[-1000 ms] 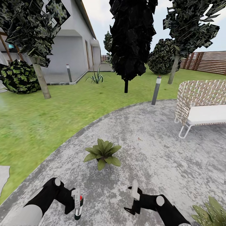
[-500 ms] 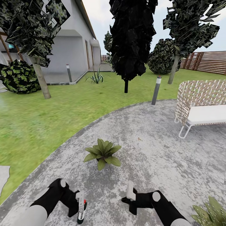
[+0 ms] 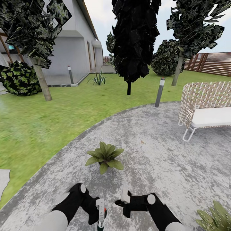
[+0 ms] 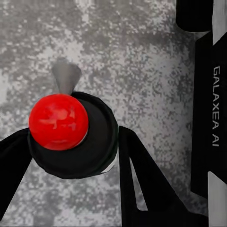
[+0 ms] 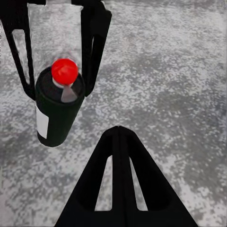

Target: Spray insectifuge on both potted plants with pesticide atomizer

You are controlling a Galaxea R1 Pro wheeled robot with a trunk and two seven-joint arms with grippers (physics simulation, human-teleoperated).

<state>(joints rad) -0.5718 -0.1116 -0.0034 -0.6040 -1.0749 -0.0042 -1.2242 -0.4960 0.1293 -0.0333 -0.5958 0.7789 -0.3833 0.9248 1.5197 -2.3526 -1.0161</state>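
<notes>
Head view: the pesticide atomizer, clamped in the left gripper, has been swung inward toward the right gripper, whose jaw state cannot be told, near the paving's near edge, short of the potted plant.

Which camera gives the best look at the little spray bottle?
The right wrist view: the spray bottle shows its dark body, white label and red top, held between the left gripper's fingers. The left wrist view looks down on its top. The head view cuts it off.
</notes>
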